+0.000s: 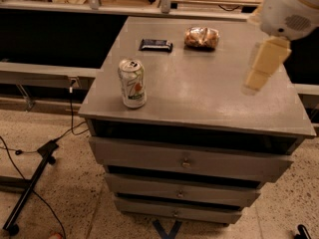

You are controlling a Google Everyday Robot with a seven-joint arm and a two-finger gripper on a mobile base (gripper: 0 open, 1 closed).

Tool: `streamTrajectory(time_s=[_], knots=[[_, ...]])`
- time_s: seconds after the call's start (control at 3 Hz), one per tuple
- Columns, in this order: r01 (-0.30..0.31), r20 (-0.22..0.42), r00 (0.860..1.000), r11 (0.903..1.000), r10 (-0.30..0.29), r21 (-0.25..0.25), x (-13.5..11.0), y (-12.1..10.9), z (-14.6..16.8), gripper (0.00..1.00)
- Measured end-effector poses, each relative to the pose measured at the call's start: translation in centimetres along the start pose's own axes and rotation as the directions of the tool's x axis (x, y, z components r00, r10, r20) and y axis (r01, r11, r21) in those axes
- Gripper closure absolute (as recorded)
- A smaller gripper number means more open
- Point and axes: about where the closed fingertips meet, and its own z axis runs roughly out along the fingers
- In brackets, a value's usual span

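Note:
My gripper point(260, 69) hangs from the white arm point(291, 9) over the right side of the grey cabinet top point(199, 91), holding nothing that I can see. A white and green soda can point(132, 82) stands upright near the front left corner, well to the gripper's left. Toward the back lie a dark wrapped bar point(155, 45) and a shiny brownish snack bag point(201, 37). Of these, the snack bag lies closest to the gripper, behind it and to its left.
The cabinet has three drawers point(185, 161) below its top. A black stand leg and cables point(35, 176) lie on the speckled floor at left. Behind the cabinet runs a long counter point(75, 9), dark underneath.

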Motion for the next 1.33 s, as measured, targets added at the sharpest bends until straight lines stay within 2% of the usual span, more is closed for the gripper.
streamTrajectory(time_s=[0.33,0.67,1.0,1.33], knots=[[-0.007,-0.011,1.0,0.9967,0.008,0.08,-2.2,-2.5,0.4,0.0],[-0.01,-0.017,1.0,0.9961,0.011,0.088,-2.2,-2.7,0.5,0.0],[-0.042,0.011,0.999,0.991,0.041,0.127,-1.9,-2.9,0.5,0.0],[-0.095,0.026,0.995,0.9664,0.092,0.239,-0.1,-4.0,0.6,0.0]])
